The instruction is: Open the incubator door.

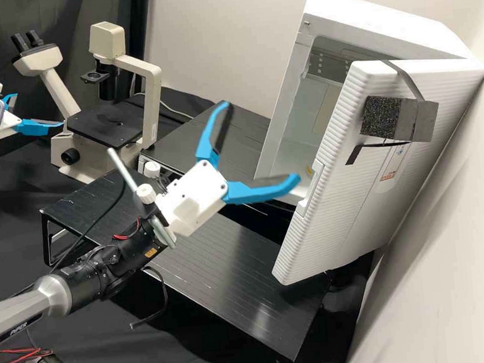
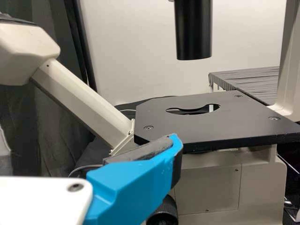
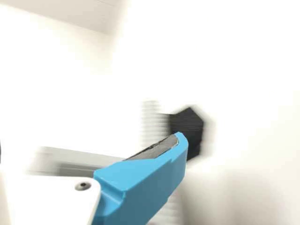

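"High view: how does the right gripper (image 1: 261,143) read?"

"Fingers spread wide, one tip near the incubator door (image 1: 335,210)."

"Door position?"

"Standing open from the incubator (image 1: 374,12), interior exposed; dark foam block (image 1: 380,117) on the door's outer face."

"And the left gripper (image 1: 38,110)?"

"Fingers also apart, near the microscope (image 1: 148,82)."

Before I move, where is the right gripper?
In the high view, the right gripper hangs open mid-picture, left of the ajar incubator door, one fingertip near its edge, and right of the microscope.
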You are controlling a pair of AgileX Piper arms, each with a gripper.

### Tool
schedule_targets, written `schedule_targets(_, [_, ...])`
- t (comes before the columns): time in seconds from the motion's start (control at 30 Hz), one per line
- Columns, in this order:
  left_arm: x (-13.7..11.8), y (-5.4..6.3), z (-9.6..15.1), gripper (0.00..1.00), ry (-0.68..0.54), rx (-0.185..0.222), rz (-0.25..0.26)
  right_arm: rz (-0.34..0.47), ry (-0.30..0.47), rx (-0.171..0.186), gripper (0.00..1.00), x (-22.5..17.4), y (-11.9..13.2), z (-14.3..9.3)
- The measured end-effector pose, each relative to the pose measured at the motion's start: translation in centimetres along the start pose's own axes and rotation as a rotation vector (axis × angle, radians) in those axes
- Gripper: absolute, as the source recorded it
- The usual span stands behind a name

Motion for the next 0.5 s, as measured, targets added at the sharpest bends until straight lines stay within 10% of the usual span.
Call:
schedule_targets(0.1, [0.0,0.0,0.0,1.00,0.000,0.000,0.000,-0.095,0.086,0.087,1.00,-0.2,-1.1,-0.4])
schedule_targets(0.5, [0.0,0.0,0.0,1.00,0.000,0.000,0.000,-0.344,0.133,0.226,1.00,-0.4,-5.3,0.4])
